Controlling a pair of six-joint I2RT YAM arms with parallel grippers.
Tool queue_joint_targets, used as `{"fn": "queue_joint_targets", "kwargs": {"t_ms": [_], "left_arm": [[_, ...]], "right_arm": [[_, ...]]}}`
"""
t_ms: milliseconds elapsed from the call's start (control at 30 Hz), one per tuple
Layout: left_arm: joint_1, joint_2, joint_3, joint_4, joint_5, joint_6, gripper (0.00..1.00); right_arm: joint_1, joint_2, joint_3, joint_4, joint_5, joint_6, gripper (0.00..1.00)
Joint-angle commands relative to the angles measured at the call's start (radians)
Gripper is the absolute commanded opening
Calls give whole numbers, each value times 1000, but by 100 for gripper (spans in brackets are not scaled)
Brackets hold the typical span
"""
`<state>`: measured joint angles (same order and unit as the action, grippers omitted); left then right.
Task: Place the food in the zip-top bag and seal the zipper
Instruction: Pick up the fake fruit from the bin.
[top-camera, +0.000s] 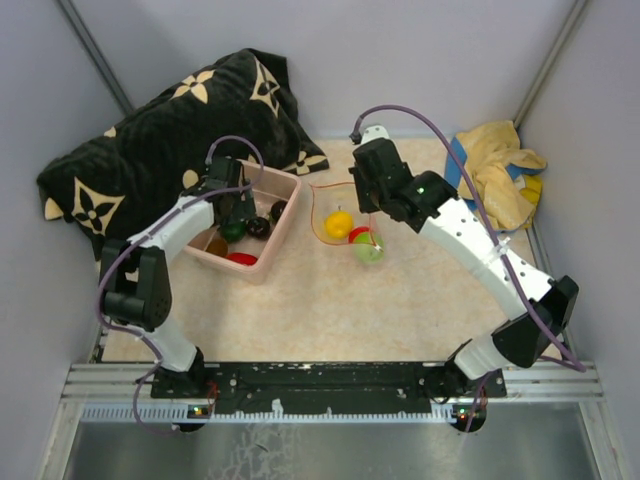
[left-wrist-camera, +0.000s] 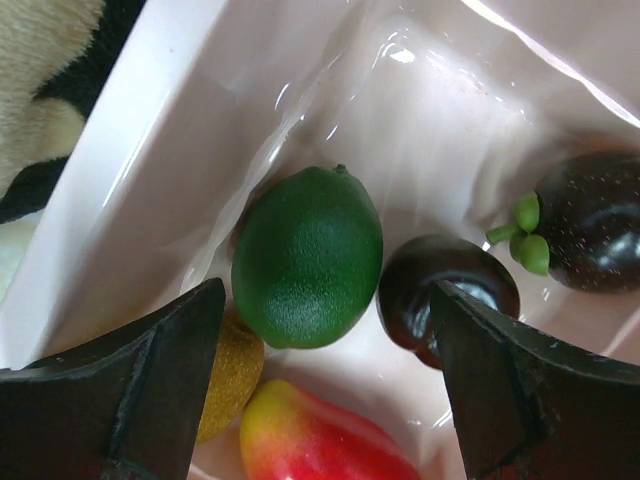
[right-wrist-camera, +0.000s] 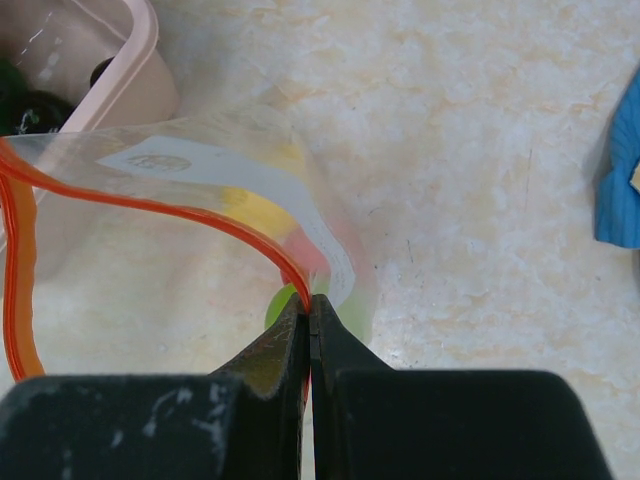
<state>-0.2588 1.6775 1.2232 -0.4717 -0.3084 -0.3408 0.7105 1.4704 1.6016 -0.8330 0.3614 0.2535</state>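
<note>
The zip-top bag (top-camera: 322, 205) lies mid-way up the table (top-camera: 330, 310), its mouth held open, with yellow, red and green food (top-camera: 339, 223) already inside. The right arm (top-camera: 470, 240) reaches in from about four o'clock, its jaws pinched shut on the zipper (right-wrist-camera: 200, 212). At the bag's nine o'clock, the pink tub (top-camera: 283, 228) holds more pieces. The left arm (top-camera: 175, 225) bends down into it, jaws spread wide and empty either side of a green lime (left-wrist-camera: 307, 258). Loading looks partway done. The next move calls for lowering and closing on the lime.

Nothing legible: the white label patch (right-wrist-camera: 170, 160) on the zip-top bag (right-wrist-camera: 140, 270) is too blurred to read.
</note>
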Motion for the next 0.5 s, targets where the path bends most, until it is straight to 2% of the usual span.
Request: {"fn": "queue_joint_targets", "kwargs": {"t_ms": [0,200,467], "left_arm": [[12,43,-5,69,-41,-28,88],[12,110,-4,48,-1,-54,88],[12,122,-43,101,37,-59,88]], "right_arm": [[-5,-51,0,59,-24,-15,0],[-4,-54,-9,60,-30,-16,0],[-5,-65,-40,73,-36,-13,0]]}}
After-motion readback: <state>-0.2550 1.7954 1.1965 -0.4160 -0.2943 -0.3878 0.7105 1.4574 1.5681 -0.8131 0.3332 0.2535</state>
